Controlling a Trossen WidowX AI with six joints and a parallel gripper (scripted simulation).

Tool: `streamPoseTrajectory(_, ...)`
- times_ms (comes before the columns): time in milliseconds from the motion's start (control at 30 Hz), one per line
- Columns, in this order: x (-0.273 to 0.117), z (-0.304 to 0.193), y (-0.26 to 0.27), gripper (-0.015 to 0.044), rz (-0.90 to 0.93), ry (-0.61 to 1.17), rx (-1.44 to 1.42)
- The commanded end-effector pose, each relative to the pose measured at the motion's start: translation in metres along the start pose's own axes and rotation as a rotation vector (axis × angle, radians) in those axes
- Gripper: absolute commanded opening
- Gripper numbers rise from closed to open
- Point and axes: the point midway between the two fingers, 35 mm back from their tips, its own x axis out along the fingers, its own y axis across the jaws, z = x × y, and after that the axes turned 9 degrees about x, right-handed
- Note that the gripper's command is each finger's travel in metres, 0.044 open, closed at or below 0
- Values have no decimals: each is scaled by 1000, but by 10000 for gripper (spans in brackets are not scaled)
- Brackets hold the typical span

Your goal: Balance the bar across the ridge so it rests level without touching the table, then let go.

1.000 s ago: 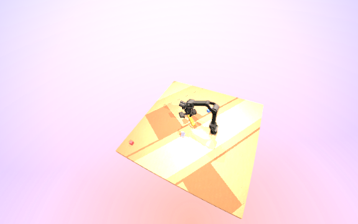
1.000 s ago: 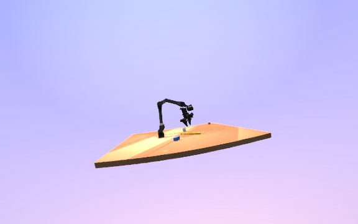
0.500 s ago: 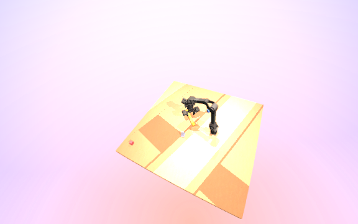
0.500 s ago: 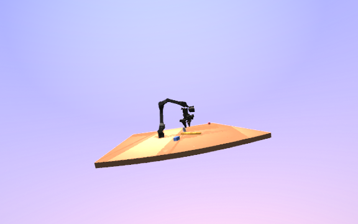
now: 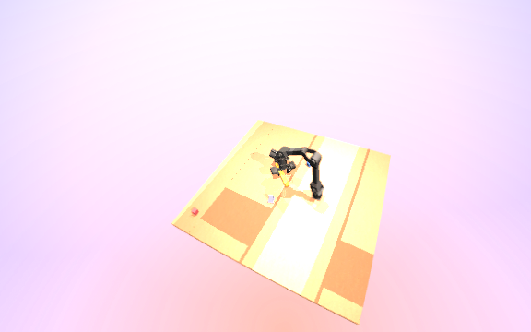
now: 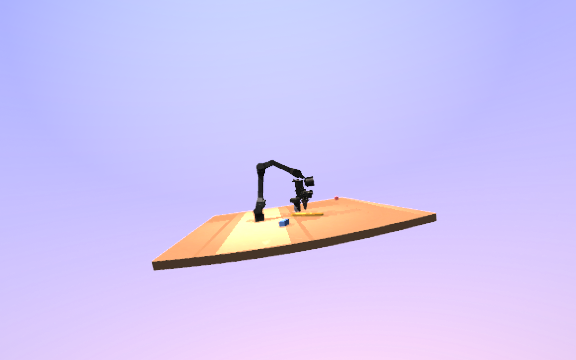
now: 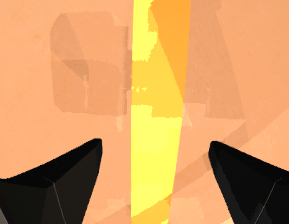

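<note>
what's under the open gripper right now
The yellow bar lies lengthwise on the table under the open gripper, between its two fingers, untouched. Whatever the bar covers is hidden.

The table is yellow-tan with a pale cream band down its middle, thin orange stripes beside that band, and darker orange rectangles at the near left and near right. From the side its edge is dark brown. The arm and gripper are black. The bar is bright yellow with orange-shaded patches. A small red cube sits near the left edge, and a small blue block lies near the arm's base.
</note>
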Motion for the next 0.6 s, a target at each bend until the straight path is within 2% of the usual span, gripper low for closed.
streamPoseTrajectory(0,6,-2,-1,315,-2,8,-5)
streamPoseTrajectory(567,28,-2,-1,315,-2,8,-5)
